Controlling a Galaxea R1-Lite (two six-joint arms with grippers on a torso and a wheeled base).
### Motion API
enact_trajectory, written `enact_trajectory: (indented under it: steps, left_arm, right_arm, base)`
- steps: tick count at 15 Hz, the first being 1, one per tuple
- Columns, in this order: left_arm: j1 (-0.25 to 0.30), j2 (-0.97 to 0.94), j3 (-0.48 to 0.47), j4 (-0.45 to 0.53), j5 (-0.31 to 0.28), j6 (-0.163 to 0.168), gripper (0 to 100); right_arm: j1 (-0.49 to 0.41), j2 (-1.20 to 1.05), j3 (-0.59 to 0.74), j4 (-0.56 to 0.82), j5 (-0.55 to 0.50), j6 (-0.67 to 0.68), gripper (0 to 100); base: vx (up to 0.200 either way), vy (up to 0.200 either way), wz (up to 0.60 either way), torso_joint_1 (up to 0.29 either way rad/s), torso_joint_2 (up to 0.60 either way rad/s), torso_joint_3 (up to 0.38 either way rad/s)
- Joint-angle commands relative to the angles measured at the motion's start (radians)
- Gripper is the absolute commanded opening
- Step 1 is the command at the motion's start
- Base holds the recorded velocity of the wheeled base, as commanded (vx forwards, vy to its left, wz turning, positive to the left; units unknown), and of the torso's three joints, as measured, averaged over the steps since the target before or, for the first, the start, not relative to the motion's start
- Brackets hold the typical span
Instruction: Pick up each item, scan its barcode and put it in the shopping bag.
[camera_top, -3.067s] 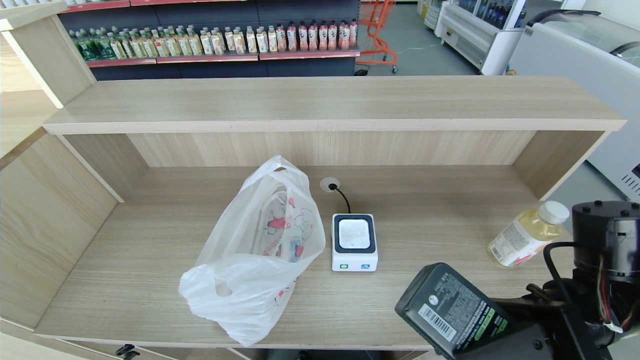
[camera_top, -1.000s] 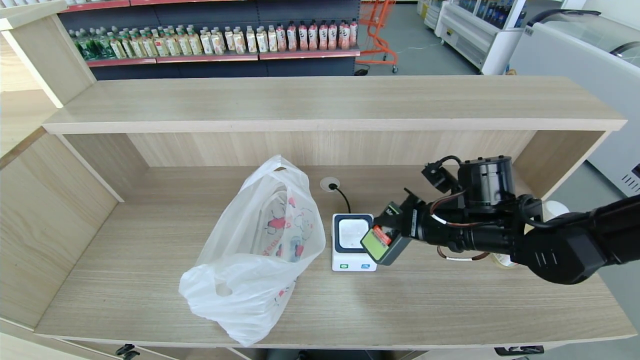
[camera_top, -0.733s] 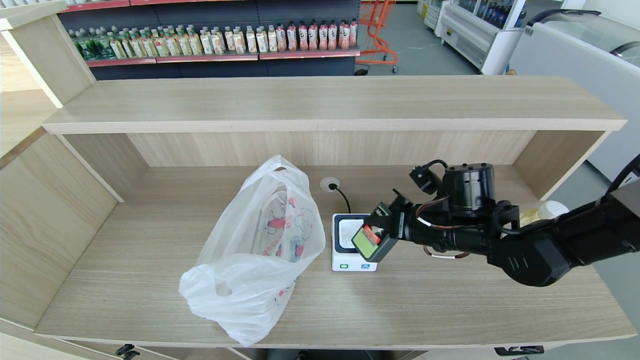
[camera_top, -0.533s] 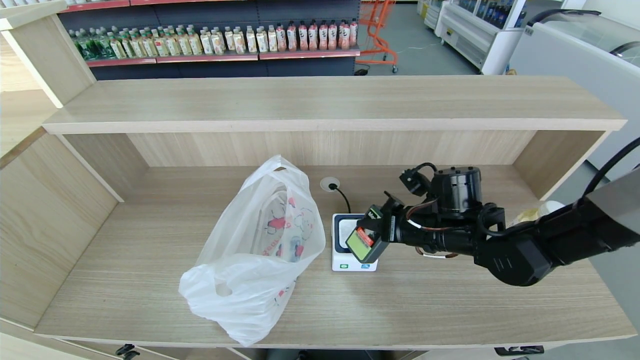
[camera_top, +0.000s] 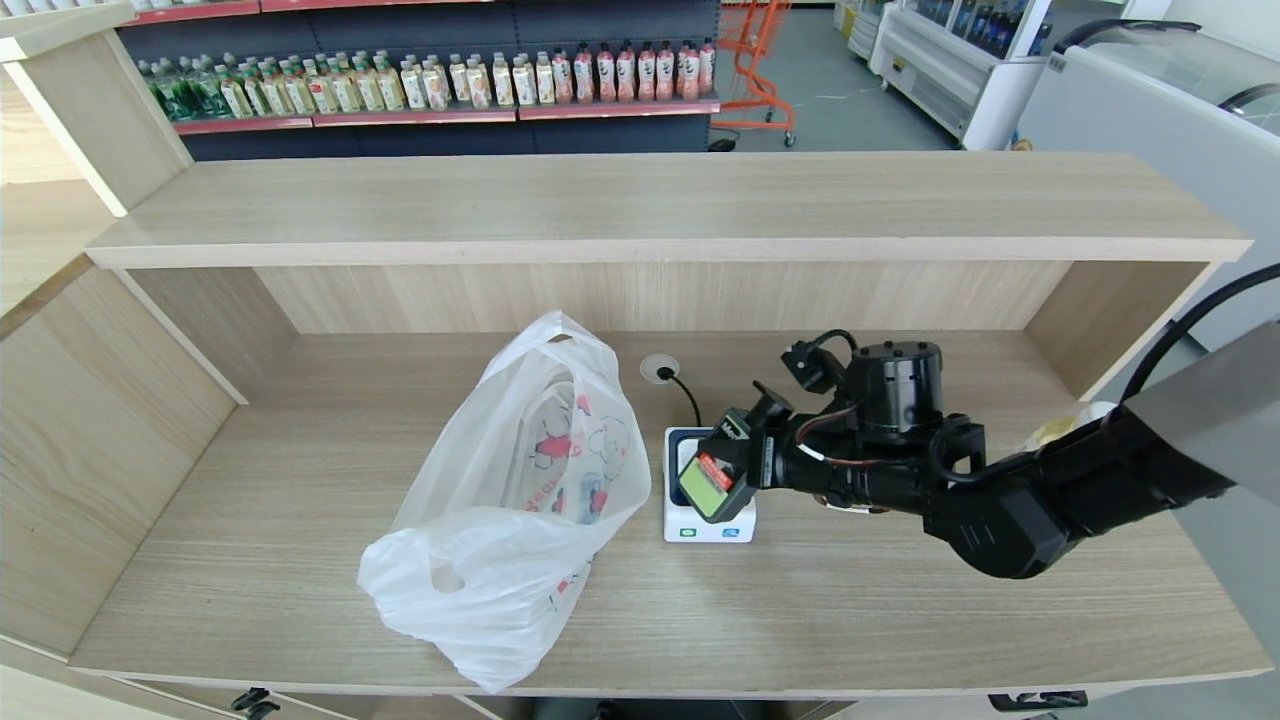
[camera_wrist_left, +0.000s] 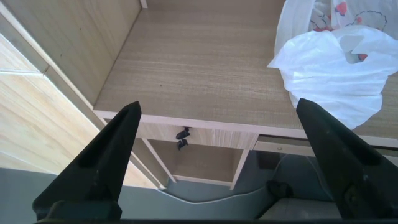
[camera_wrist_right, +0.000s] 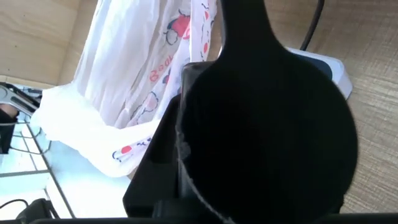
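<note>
1. My right fingers are clamped tight on a dark pack with a green label. I squeeze it so it can't slip while I hold it up in the air.
2. The dark pack hangs just over the white scanner, in the middle of the desk. It is tilted. I think I hold it this way so the barcode side looks down at the scanner's window, but I can't see that side.
3. The scanner has a black cable that goes to a hole at the far side of the desk, so the scanner stays put and I bring things to it.
4. The shopping bag sits just left of the scanner, with its mouth open at the top. That is handy. After the beep, the pack only needs a short trip left to drop in. There are red pictures on the bag.
5. A bottle with a white cap waits far off on the right, mostly hidden behind my arm. I think it is the next thing to scan.
6. My left fingers are spread wide apart and hold nothing. They wait low at the near left edge of the desk, out of the way.
</note>
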Motion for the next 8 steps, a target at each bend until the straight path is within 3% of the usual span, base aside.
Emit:
enact_trajectory:
  steps: [1,5,8]
  left_arm:
    - [0.0,0.0,0.0,0.0,0.001,0.0,100]
    - [0.0,0.0,0.0,0.0,0.001,0.0,100]
    - [0.0,0.0,0.0,0.0,0.001,0.0,100]
  right_arm:
    - [-0.001,-0.013,-0.01,0.004,-0.001,0.006,0]
    - [-0.009,-0.182,-0.01,0.004,-0.008,-0.014,0]
    - [-0.061,-0.363,0.094,0.007,-0.001,-0.272,0]
  base:
    - [0.0,0.0,0.0,0.0,0.0,0.0]
    - [0.0,0.0,0.0,0.0,0.0,0.0]
    - [0.0,0.0,0.0,0.0,0.0,0.0]
